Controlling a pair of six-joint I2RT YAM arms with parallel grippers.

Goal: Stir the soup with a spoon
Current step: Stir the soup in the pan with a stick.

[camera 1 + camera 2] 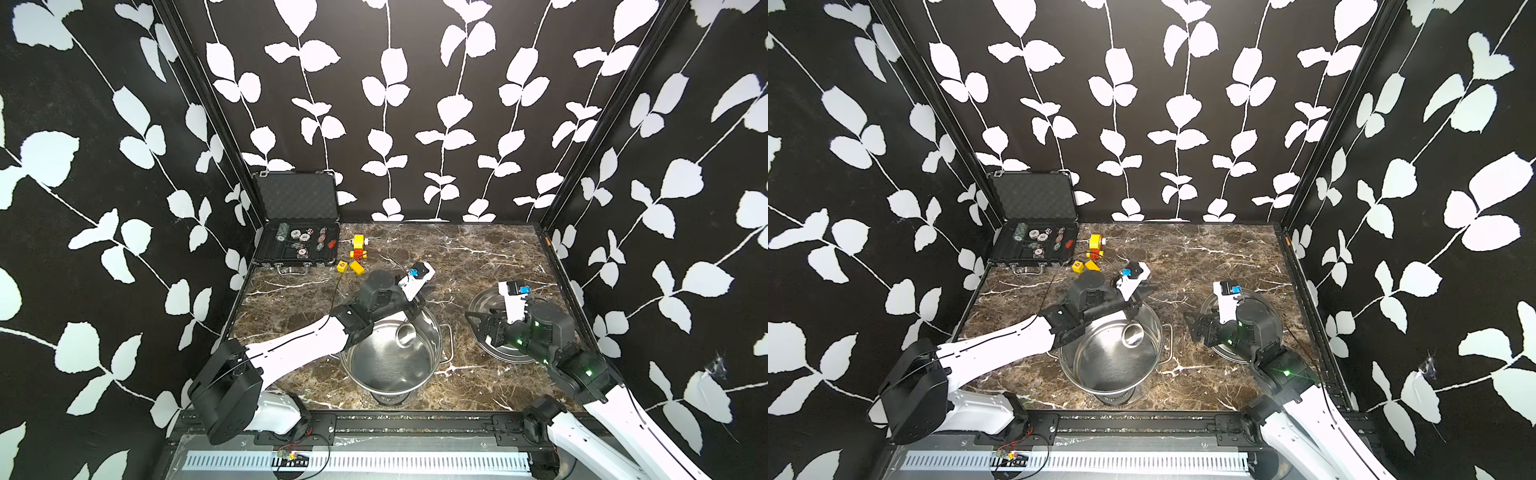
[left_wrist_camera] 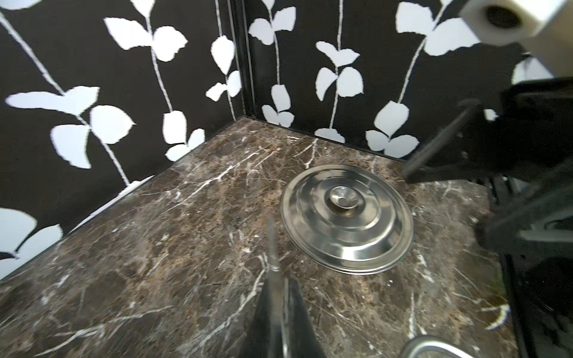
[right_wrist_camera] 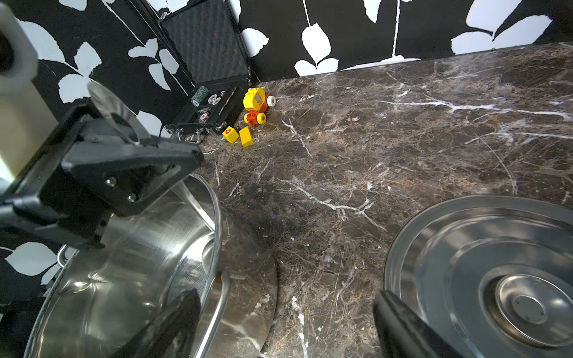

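Top views, pot: the steel pot stands low and centre on the marble table. Its inside looks bare and shiny, and I can make out no soup.
Top views, spoon: the spoon has its small bowl inside the pot, near the far wall. The left gripper hangs over the far rim, jaws clamped on the handle.
Top views, right of centre: the right gripper, jaws apart and empty, hovers over the flat lid.
Left wrist view: the handle's end pokes past the closed fingers at lower centre, with the lid beyond them.
Right wrist view: a poker-chip case, a toy vehicle and yellow blocks sit at upper left, well apart from the pot.
Risk: the slim handle may swivel in the pinch. The bowl may also catch the wall and shove the pot, which nothing is holding.
In the way: nothing that I can see.
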